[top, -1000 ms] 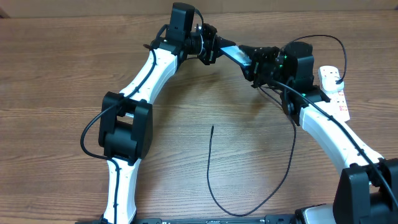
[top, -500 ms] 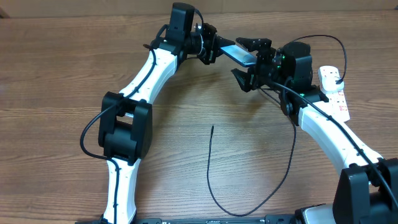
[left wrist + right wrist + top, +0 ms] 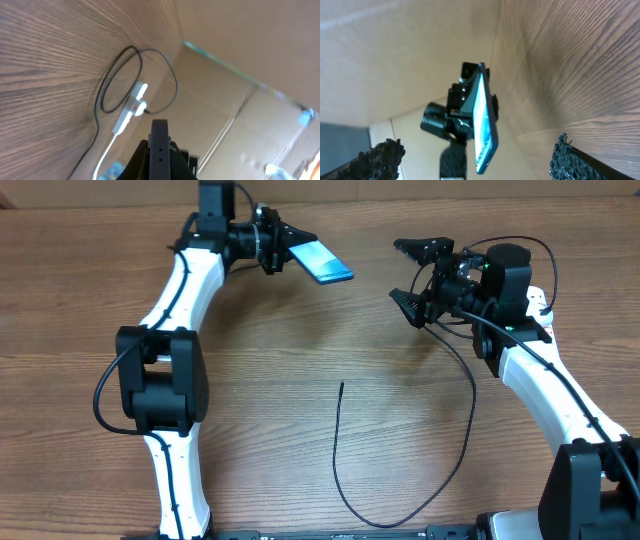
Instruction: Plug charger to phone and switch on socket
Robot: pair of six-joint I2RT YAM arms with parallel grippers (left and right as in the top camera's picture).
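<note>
My left gripper (image 3: pixel 285 253) is shut on one end of the phone (image 3: pixel 322 262), holding it in the air at the back of the table with its blue screen up. In the left wrist view the phone's dark edge (image 3: pixel 159 142) stands between the jaws. My right gripper (image 3: pixel 403 272) hangs wide open to the phone's right, apart from it and holding nothing. Its fingers (image 3: pixel 372 160) frame the phone (image 3: pixel 484 117). The charger (image 3: pixel 337 450) lies loose on the table, its tip pointing at the middle. The socket (image 3: pixel 538 300) is mostly hidden behind the right arm and shows whole from the left wrist (image 3: pixel 131 106).
The socket's thick white cord (image 3: pixel 106 152) runs off along the wood. Cardboard walls (image 3: pixel 240 60) close the table's far side. The charger cable loops toward the front edge (image 3: pixel 385 523).
My right gripper opened and let go of the phone, then drew slightly right. My left arm swung left with the phone, parting it from the right gripper.
</note>
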